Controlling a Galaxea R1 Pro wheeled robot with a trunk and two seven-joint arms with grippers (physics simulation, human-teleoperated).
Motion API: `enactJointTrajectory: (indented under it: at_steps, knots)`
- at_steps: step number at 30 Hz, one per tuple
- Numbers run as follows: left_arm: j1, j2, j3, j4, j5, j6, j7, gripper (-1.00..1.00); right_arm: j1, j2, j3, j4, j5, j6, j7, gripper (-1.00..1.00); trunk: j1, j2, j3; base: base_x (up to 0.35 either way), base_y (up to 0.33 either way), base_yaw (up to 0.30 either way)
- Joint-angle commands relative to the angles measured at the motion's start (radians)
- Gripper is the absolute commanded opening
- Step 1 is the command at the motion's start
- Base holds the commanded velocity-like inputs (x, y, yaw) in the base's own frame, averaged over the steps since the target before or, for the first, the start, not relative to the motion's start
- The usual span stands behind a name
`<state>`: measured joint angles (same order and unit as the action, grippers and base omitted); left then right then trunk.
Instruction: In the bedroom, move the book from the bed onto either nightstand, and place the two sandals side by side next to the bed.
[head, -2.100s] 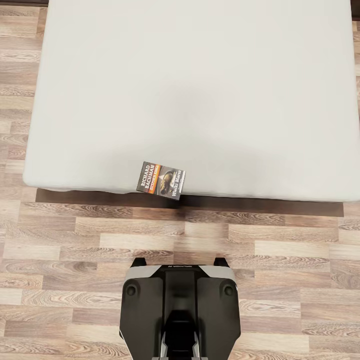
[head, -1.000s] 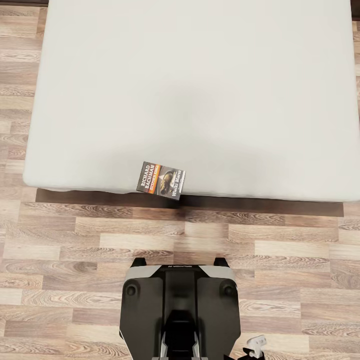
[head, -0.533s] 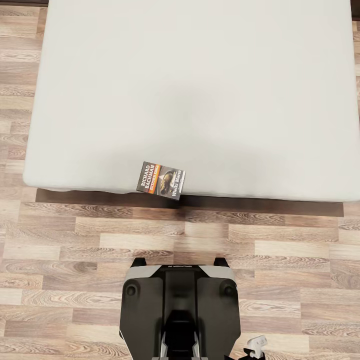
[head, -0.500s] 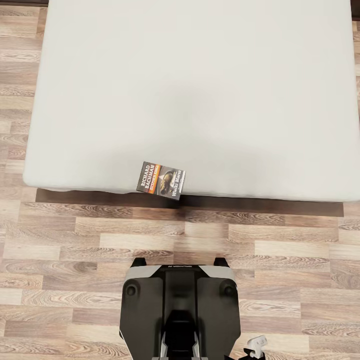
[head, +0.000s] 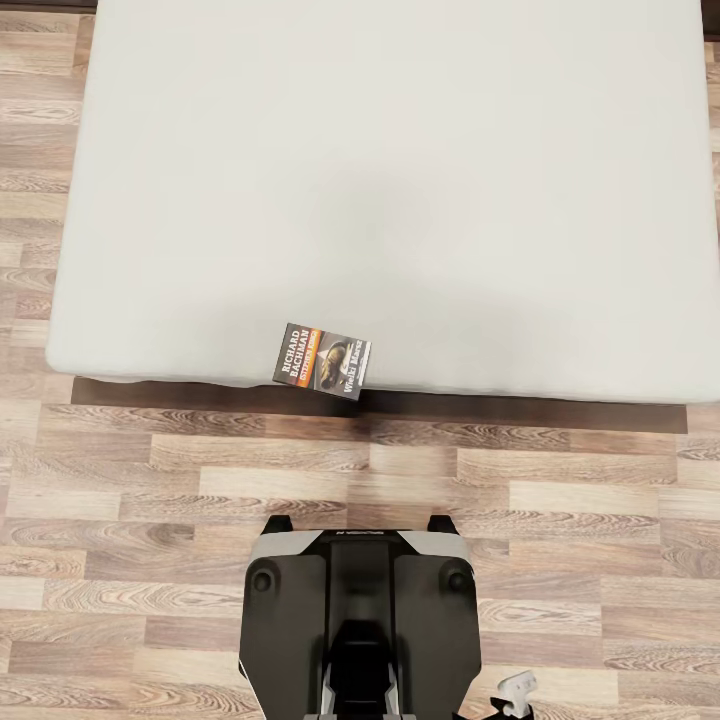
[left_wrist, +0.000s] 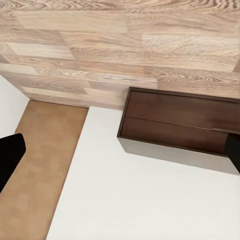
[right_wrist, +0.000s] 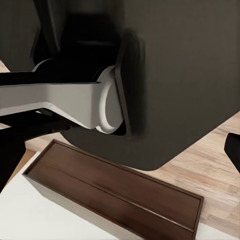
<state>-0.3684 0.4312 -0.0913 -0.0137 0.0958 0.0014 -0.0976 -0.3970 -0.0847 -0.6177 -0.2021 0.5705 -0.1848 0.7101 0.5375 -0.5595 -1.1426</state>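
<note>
Wood-plank floor (head: 150, 470) runs in front of the bed (head: 400, 180), and the book (head: 322, 361) lies flat at the near edge of its off-white mattress. Below it stands the robot's dark base (head: 360, 620). Only a small white part of the right arm (head: 515, 690) shows low beside the base. For each hand I cannot tell how far open it is, because only dark fingertips (left_wrist: 11, 152) show at the picture edges.

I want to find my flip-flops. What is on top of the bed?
Just one book, lying flat at the near edge of the bed. The rest of the mattress looks bare. No flip-flops there; under the bed is hidden.
</note>
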Motion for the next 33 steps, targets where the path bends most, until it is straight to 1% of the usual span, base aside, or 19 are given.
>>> enactJointTrajectory:
  at_steps: [1, 6, 15, 16, 18, 20, 33]
  knots:
    - [0.000, 0.000, -0.008, 0.000, 0.010, 0.000, -0.004, 1.00, 0.000, 0.000, -0.007, 0.000, 0.011, -0.006, 0.003, 1.00, 0.000, -0.001, -0.001, 0.000, 0.000, 0.000]
    - [0.000, -0.001, -0.008, 0.000, 0.010, -0.003, -0.004, 1.00, 0.000, -0.001, -0.006, 0.001, 0.012, -0.007, 0.004, 1.00, 0.000, -0.001, -0.001, 0.000, 0.000, 0.000]
    - [0.000, -0.003, -0.008, 0.001, 0.009, -0.027, -0.004, 1.00, 0.000, 0.000, -0.008, 0.004, 0.009, -0.007, 0.004, 1.00, 0.000, -0.001, -0.001, 0.000, 0.000, 0.000]
    - [-0.006, 0.003, -0.009, 0.004, 0.008, -0.022, 0.002, 1.00, -0.006, -0.006, -0.007, 0.010, 0.014, -0.009, 0.006, 1.00, 0.000, -0.001, -0.001, 0.000, 0.000, 0.000]
    - [-0.017, 0.010, -0.009, 0.003, 0.007, -0.010, 0.005, 1.00, -0.008, -0.009, -0.007, 0.021, 0.014, -0.006, 0.006, 1.00, 0.000, -0.001, -0.001, 0.000, 0.000, 0.000]
    - [-0.026, 0.010, -0.009, 0.003, 0.007, -0.006, 0.005, 1.00, -0.008, -0.009, -0.007, 0.022, 0.014, -0.006, 0.006, 1.00, 0.000, -0.001, -0.001, 0.000, 0.000, 0.000]
    - [-0.026, 0.010, -0.009, 0.003, 0.007, -0.006, 0.005, 1.00, -0.008, -0.009, -0.007, 0.022, 0.014, -0.006, 0.006, 1.00, 0.000, -0.001, -0.001, 0.000, 0.000, 0.000]
